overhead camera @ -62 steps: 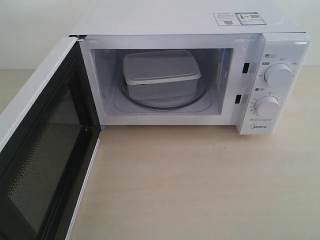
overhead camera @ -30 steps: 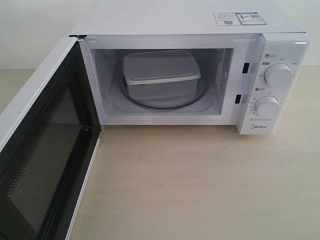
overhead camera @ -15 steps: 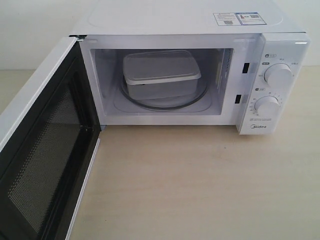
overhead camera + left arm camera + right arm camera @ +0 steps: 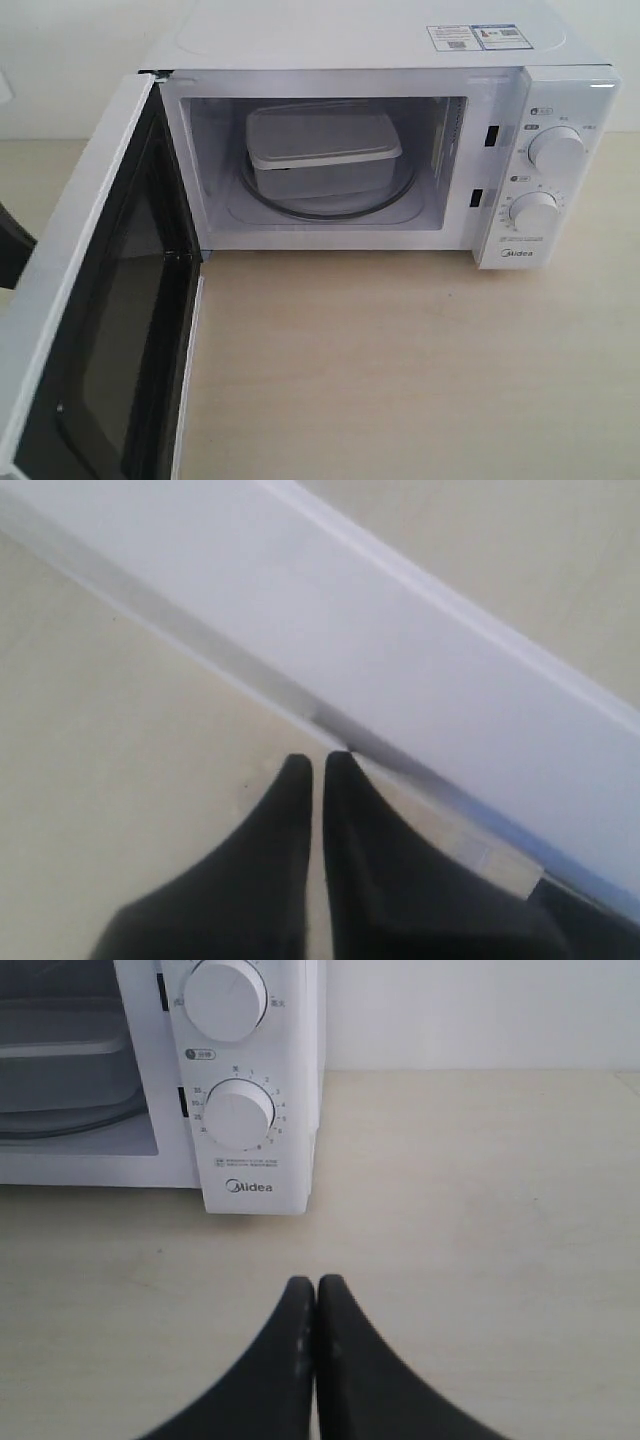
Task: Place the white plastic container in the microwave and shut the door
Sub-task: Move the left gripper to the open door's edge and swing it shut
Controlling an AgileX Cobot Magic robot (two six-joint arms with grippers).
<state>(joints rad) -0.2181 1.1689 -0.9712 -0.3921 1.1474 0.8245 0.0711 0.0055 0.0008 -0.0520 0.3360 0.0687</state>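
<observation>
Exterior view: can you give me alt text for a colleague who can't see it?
The white plastic container, lid on, sits on the glass turntable inside the white microwave, whose door hangs open on the left. A dark shape, perhaps the left arm, shows beyond the door at the frame's left edge.

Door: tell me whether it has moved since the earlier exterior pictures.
Yes. The door has swung on its hinge toward the microwave front, partway closed. The container inside has not shifted.
</observation>
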